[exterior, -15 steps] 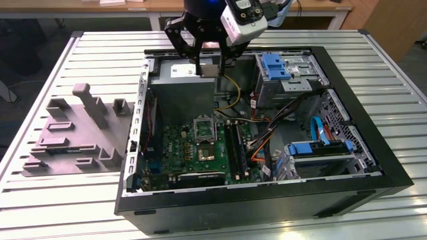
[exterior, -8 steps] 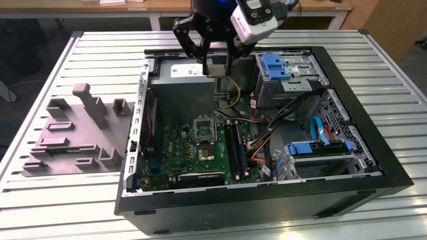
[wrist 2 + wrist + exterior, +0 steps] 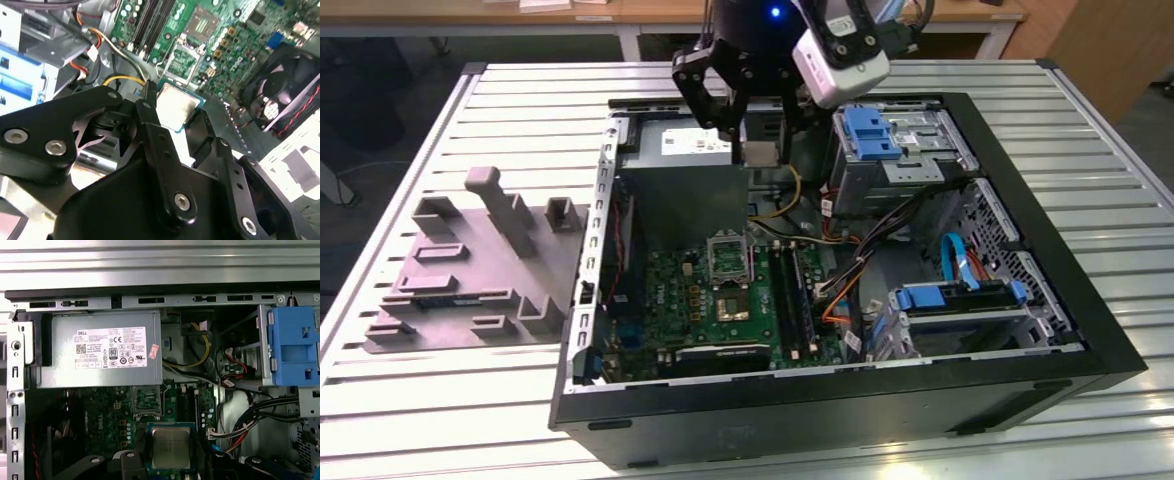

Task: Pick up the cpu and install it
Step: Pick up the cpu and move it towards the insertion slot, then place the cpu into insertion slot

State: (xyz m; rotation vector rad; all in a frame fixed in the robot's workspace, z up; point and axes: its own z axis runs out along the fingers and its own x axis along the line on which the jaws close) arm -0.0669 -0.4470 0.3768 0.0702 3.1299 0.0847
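Slatted metal table (image 3: 1067, 130), open PC case (image 3: 854, 400). My gripper (image 3: 175, 107) is clamped on the cpu (image 3: 171, 447), held above the socket (image 3: 202, 22). Pickup done; socket looks empty, install remains.

The cpu (image 3: 171, 444) has a shiny silver-grey top and a thin blue-green rim. The gripper (image 3: 175, 106) is black all over. The motherboard (image 3: 720, 290) is green with little silver and black bits. The big metal box (image 3: 100, 350) is grey and has a white label with black print. The computer case (image 3: 854, 410) is black. The plastic bracket (image 3: 290, 345) is bright blue. One wire (image 3: 205, 347) is yellow. The table (image 3: 520, 90) has long pale silver stripes. The holder (image 3: 467, 260) by its edge is dull purple-grey.
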